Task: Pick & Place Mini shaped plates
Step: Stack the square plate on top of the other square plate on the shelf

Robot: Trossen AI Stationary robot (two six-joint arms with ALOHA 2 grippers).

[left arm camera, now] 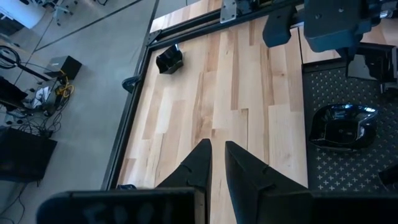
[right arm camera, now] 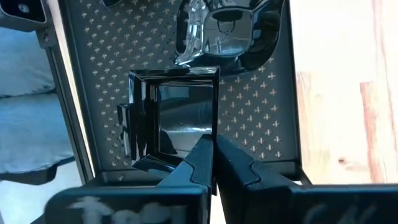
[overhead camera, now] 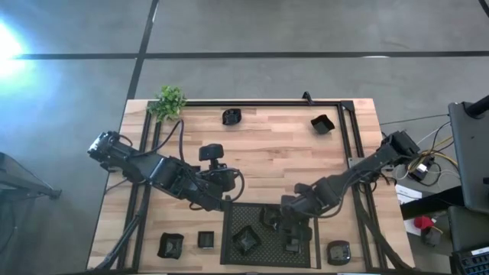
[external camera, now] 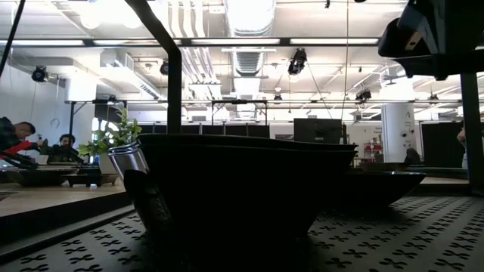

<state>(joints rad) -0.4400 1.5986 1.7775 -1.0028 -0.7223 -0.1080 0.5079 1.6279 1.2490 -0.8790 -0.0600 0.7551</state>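
Several tiny glossy black mini plates lie about the wooden table (overhead camera: 267, 153): two near the far edge (overhead camera: 231, 117) (overhead camera: 322, 124), two at the near left (overhead camera: 170, 245) (overhead camera: 205, 240), one at the near right (overhead camera: 338, 251). Others sit in the black mesh tray (overhead camera: 229, 252), among them an angular one (overhead camera: 246, 241) (left arm camera: 343, 126). My right gripper (overhead camera: 291, 233) (right arm camera: 214, 142) points down over the tray, shut on a square plate (right arm camera: 174, 118). My left gripper (overhead camera: 226, 200) (left arm camera: 217, 144) hangs above bare wood beyond the tray's far edge, its fingers a little apart with nothing between them. My right gripper has the square plate by one side wall (right arm camera: 216, 121), near a corner. One finger (right arm camera: 200, 155) stands inside the dish and the other (right arm camera: 239, 165) outside, both coming from above and pointing down. Whether the plate's bottom rests on the tray mesh, I cannot tell.
A small green plant (overhead camera: 169, 101) stands at the far left corner. A dark metal frame (overhead camera: 348, 153) runs along the table's far and right sides. In the low view a plate (external camera: 242, 181) on the mesh fills the foreground. People sit in the room beyond (external camera: 23, 140).
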